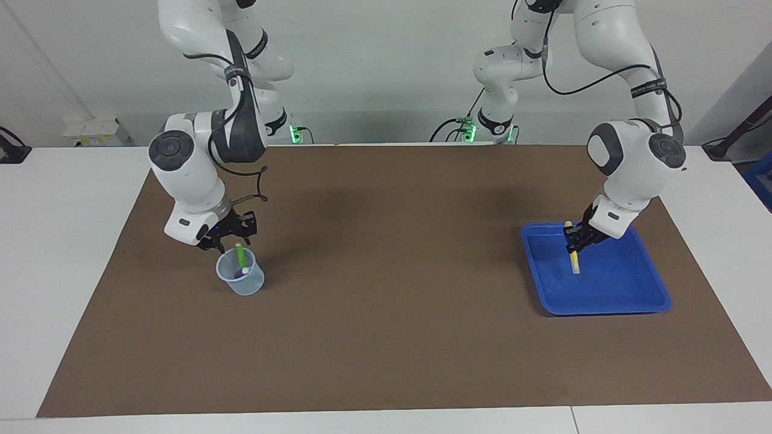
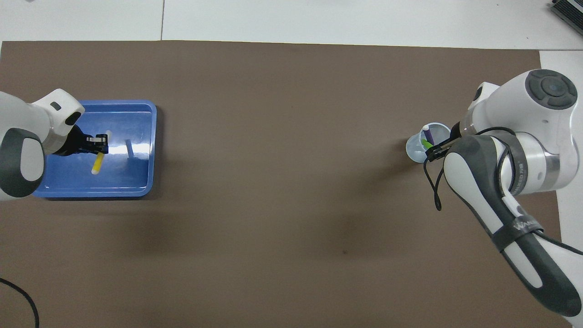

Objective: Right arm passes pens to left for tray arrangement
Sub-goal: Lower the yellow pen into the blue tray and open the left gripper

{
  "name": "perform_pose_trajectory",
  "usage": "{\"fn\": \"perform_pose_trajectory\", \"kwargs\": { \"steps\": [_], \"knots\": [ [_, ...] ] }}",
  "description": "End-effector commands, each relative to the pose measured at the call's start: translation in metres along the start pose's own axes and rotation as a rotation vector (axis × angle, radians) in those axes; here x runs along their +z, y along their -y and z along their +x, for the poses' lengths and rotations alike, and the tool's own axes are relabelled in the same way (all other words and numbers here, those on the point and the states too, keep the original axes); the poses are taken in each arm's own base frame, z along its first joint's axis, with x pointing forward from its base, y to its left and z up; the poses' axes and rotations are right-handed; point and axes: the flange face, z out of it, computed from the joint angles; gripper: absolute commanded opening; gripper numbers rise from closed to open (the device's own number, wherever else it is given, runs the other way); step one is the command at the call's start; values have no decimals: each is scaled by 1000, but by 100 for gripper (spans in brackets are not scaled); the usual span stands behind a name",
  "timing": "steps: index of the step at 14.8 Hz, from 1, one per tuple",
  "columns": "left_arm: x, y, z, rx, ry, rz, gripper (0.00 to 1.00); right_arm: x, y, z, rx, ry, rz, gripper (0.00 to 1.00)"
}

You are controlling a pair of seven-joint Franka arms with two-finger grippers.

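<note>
My left gripper (image 1: 572,243) (image 2: 100,145) is shut on the yellow pen (image 1: 575,260) (image 2: 97,164), holding it nearly level over the blue tray (image 1: 627,289) (image 2: 132,182). I cannot tell whether the pen's lower end touches the tray floor. The green pen (image 1: 241,255) (image 2: 427,145) and the purple pen (image 1: 243,272) (image 2: 427,134) stand in a small clear cup (image 1: 244,283) (image 2: 414,148) toward the right arm's end of the table. My right gripper (image 1: 233,239) (image 2: 435,151) hangs just over the cup's rim, at the top of the green pen.
A brown mat (image 1: 386,313) covers most of the white table. The tray lies toward the left arm's end. Cables and green-lit boxes (image 1: 295,132) sit at the table's edge by the arm bases.
</note>
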Motion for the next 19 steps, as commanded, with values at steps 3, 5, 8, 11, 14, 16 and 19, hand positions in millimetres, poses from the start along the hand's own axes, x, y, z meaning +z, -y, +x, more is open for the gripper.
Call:
{"fn": "perform_pose_trajectory", "kwargs": {
  "steps": [3,5,8,11,14,16,19],
  "knots": [
    [7,42,9,19,-74,56,0,1,1,-5,-31,-16,-25,50],
    [20,52,13,25,-99,56,0,2,1,-5,-31,-15,-24,46],
    [41,98,18,39,-155,67,0,1,1,-6,-22,-15,-24,43],
    [44,110,18,44,-174,73,0,1,1,-6,-15,-13,-24,43],
    [56,112,18,42,-180,71,0,2,3,-6,-2,-12,-23,37],
    [59,108,17,47,-172,69,0,3,3,-7,-2,-12,-23,32],
    [60,102,17,51,-169,67,35,5,3,-7,-2,-11,-23,30]
  ]
}}
